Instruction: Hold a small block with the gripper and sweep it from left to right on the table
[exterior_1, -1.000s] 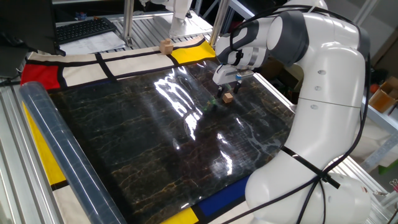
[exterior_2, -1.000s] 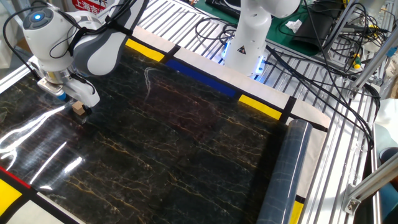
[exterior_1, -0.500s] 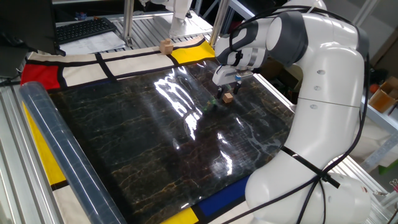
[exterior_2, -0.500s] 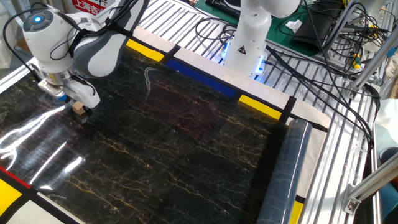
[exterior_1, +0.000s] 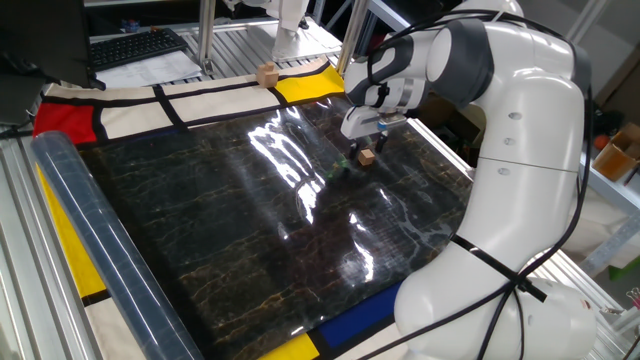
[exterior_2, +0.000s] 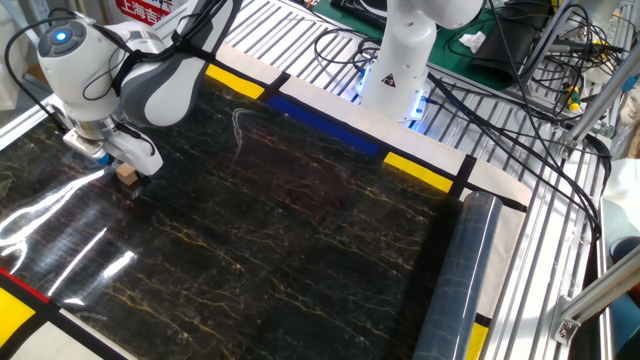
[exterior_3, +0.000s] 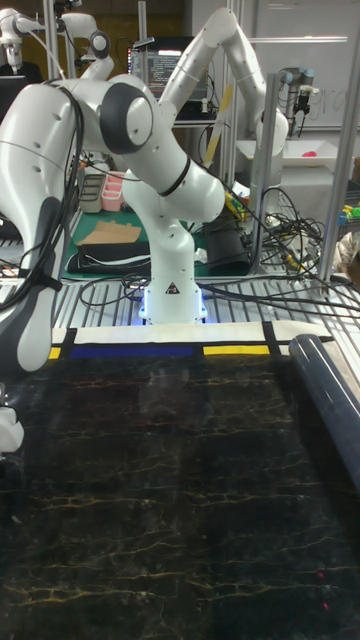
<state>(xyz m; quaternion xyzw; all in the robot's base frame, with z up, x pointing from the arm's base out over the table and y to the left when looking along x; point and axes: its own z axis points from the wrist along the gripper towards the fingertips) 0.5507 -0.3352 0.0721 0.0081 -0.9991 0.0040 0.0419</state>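
One fixed view: gripper (exterior_1: 366, 151) is open at the small wooden cube (exterior_1: 367, 156) on glossy veined table (exterior_1: 250, 230).

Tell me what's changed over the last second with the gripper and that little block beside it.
Very little. The gripper stays open at the small block, low over the table. In the other fixed view the wrist has barely moved. The paler cube on the cloth border and the clear plastic roll have not moved.
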